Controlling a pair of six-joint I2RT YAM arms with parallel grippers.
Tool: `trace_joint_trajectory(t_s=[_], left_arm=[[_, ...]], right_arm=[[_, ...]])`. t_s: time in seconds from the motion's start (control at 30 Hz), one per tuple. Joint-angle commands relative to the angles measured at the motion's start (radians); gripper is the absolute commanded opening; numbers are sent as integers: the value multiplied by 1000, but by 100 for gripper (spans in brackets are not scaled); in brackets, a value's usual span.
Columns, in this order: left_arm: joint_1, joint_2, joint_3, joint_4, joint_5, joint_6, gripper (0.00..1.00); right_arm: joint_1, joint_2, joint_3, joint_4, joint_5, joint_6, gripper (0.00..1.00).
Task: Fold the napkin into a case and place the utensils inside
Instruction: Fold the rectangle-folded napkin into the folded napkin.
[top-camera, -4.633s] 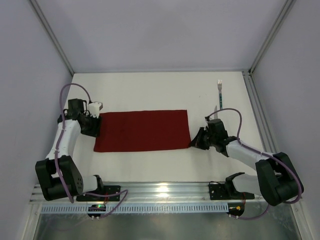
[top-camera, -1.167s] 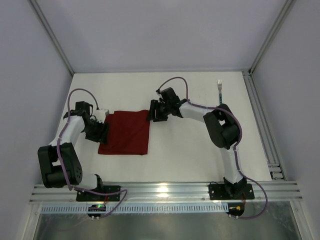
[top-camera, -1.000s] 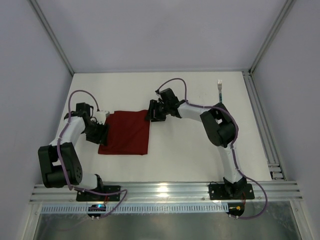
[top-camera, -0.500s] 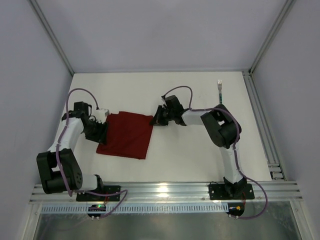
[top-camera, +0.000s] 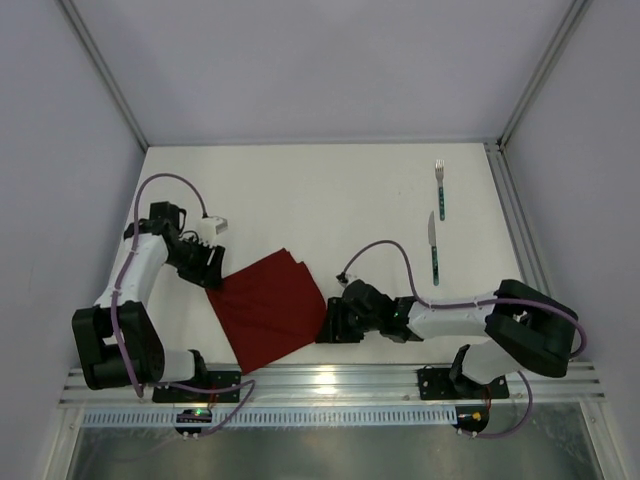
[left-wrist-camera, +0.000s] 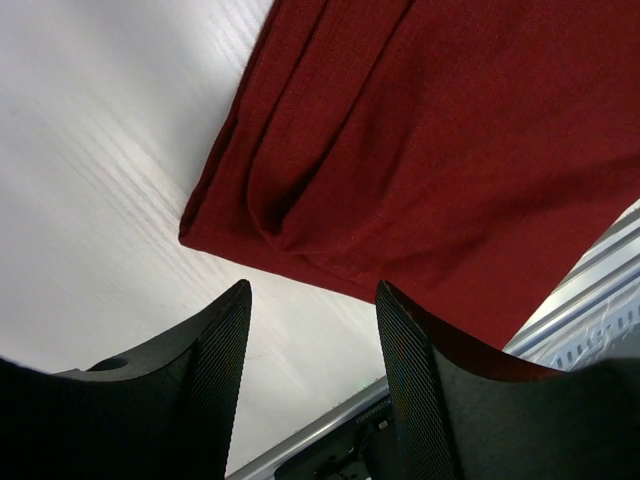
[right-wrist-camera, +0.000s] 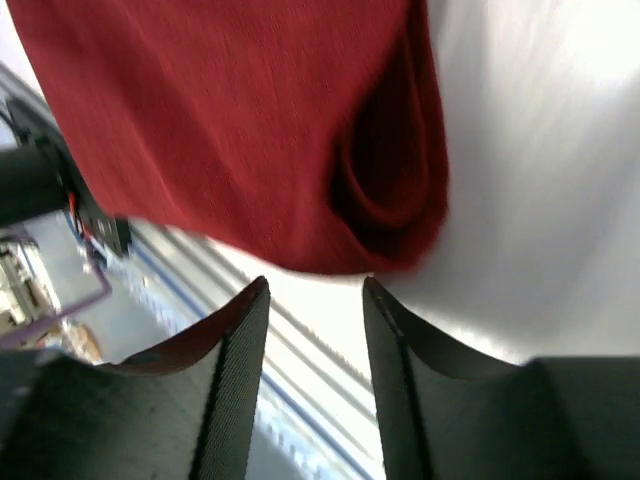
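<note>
Left gripper (left-wrist-camera: 312, 300) stands released, the folded napkin's (top-camera: 270, 310) corner lying just ahead of its tips. Right gripper (right-wrist-camera: 315, 290) has parted jaws, seemingly grasping nothing; the blurred cloth edge sits just beyond them. Fork (top-camera: 439, 178) and knife (top-camera: 434, 250) lie well apart from both jaws.

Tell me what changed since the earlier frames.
The dark red fabric napkin, first a long strip, then folded square, now lies diagonal by the front edge of the white table. The right gripper swung back from farther out to the cloth's right corner, open. The left gripper stays at the left corner. The teal-handled fork and knife did not move.
</note>
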Motion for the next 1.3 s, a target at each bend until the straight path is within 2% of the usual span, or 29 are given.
trace_joint_trajectory(t_s=[0.0, 0.03, 0.07, 0.17, 0.2, 0.33, 0.4, 0.47, 0.57, 0.67, 0.87, 0.97, 1.07, 1.1, 1.13, 1.23, 1.27], left_arm=[[-27, -17, 10, -38, 33, 61, 56], [-38, -14, 3, -46, 20, 72, 56], [-41, -13, 0, -49, 13, 81, 56], [-47, -13, -29, -44, -36, 124, 57], [-46, -10, -44, -32, -56, 126, 57], [-47, 27, -55, 23, -86, 102, 57], [-50, 52, -49, 40, -76, 83, 56], [-61, 73, -46, 49, -69, 68, 55], [-64, 79, -59, 77, -70, 55, 54], [-69, 86, -76, 121, -96, 33, 53], [-72, 102, -90, 217, -135, -4, 50], [-77, 109, -92, 217, -119, 2, 50], [-87, 116, -96, 200, -110, 14, 49], [-87, 118, -101, 198, -109, 20, 48], [-89, 118, -101, 189, -103, 25, 47], [-90, 109, -104, 189, -110, 28, 37], [-90, 104, -102, 194, -116, 26, 28]], right_arm=[[38, -108, -54, -132, 47, 99, 48], [31, -171, -39, -169, 66, 76, 54], [22, -197, -14, -280, 79, -5, 57], [-66, -218, 142, -408, 71, -175, 60], [-93, -207, 215, -442, 65, -278, 59], [-233, -63, 359, -379, -62, -463, 55], [-285, 78, 465, -372, -121, -531, 50], [-307, 222, 596, -405, -156, -573, 45], [-307, 371, 694, -422, -193, -633, 44], [-308, 443, 768, -407, -233, -650, 44], [-313, 534, 790, -362, -268, -653, 44], [-313, 556, 782, -323, -306, -635, 39], [-313, 576, 790, -312, -294, -627, 29], [-314, 577, 790, -307, -296, -626, 25], [-314, 577, 793, -300, -294, -624, 17], [-313, 551, 794, -283, -291, -622, 4], [-313, 539, 788, -275, -282, -622, 4]])
